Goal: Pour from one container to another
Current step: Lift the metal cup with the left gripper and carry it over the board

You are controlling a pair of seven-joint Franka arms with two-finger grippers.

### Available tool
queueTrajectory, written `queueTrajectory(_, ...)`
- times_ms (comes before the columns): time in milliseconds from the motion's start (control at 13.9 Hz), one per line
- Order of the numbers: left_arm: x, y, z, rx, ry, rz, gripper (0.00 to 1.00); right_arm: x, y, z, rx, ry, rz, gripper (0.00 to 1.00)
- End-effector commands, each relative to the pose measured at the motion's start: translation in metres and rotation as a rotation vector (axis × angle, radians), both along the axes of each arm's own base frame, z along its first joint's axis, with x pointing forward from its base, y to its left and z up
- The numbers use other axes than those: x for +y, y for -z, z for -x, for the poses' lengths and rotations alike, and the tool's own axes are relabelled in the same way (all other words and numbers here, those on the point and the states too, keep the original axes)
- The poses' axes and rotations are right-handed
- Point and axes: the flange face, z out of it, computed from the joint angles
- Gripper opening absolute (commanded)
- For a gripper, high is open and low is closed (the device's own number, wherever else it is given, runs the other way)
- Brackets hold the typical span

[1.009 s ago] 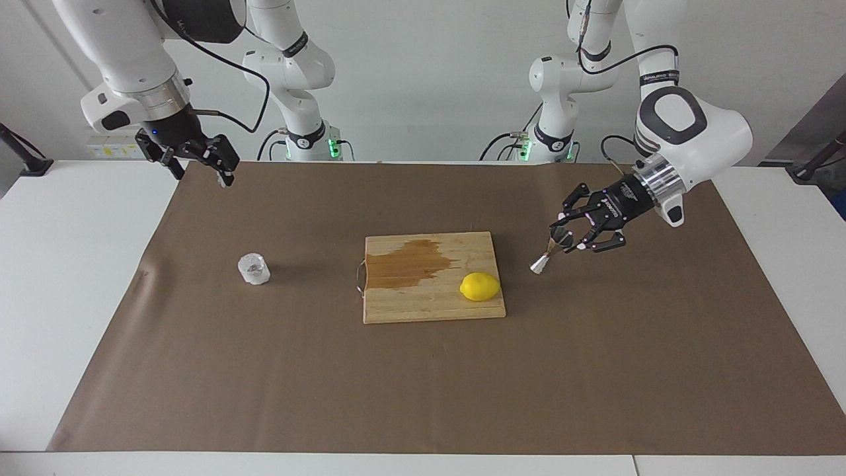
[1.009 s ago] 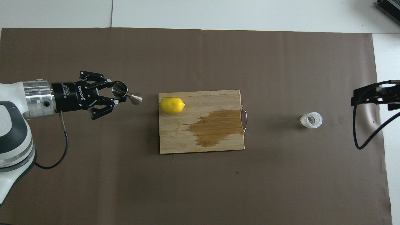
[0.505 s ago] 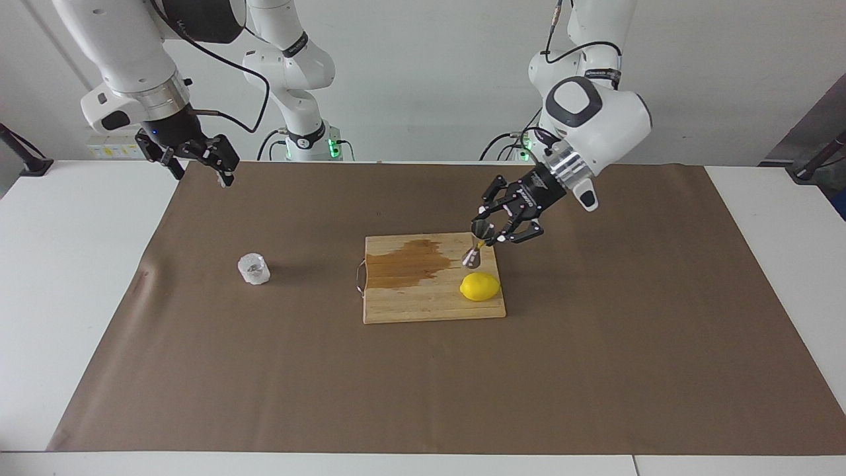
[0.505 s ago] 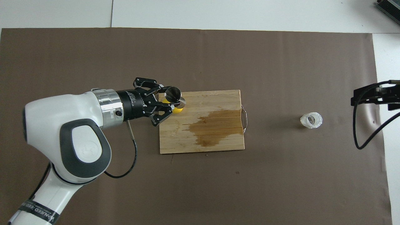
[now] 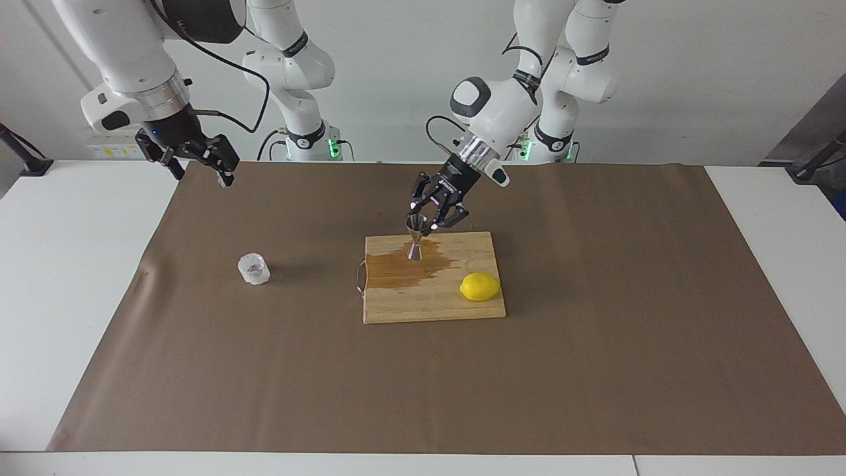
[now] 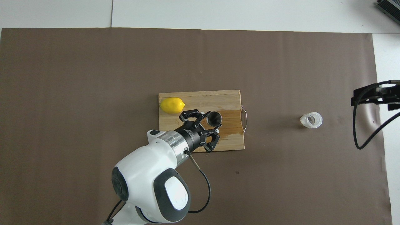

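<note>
Facing view: left gripper clamps the jigger upright over the stained cutting board. Right gripper waits, fingers spread, glass cup on the paper below. Risk: wide upper cup slips in the pinch, so the jigger tips.

I count one shiny steel hourglass jigger, one squat clear textured glass cup, one yellow lemon, one rectangular wooden cutting board, and two black two-finger grippers.
</note>
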Motion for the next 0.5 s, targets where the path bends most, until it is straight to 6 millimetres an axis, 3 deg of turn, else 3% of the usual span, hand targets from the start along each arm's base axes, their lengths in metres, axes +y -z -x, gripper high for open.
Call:
queueTrajectory(0, -0.026, 0.024, -0.018, -0.021, -0.060, -0.016, 0.00, 0.002, -0.003, 0.007, -0.012, 0.001, -0.004, 1.00)
queueTrajectory(432, -0.044, 0.042, -0.002, -0.029, -0.045, -0.048, 0.03, 0.012, -0.002, 0.006, -0.023, -0.127, -0.007, 1.00)
